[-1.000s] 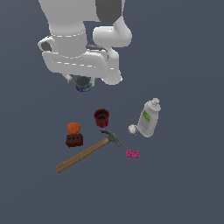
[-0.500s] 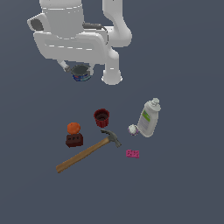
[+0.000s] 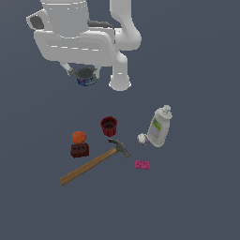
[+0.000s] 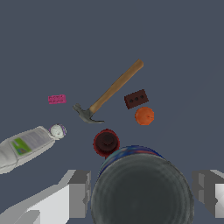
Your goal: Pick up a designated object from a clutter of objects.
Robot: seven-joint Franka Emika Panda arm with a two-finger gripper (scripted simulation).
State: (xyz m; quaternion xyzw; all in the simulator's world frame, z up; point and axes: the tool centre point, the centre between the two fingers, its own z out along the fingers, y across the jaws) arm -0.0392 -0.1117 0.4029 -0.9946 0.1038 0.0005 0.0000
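Hand [image 3: 86, 75] higher, can [image 3: 86, 78] aloft.

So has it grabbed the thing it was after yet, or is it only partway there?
The grab looks done: the small can sits between the fingers of the gripper, shut on it, high above the hammer, red cup, orange ball and white bottle on the floor. In hand: carrying the can aloft. Left: apparently nothing, or little more than holding it steady.
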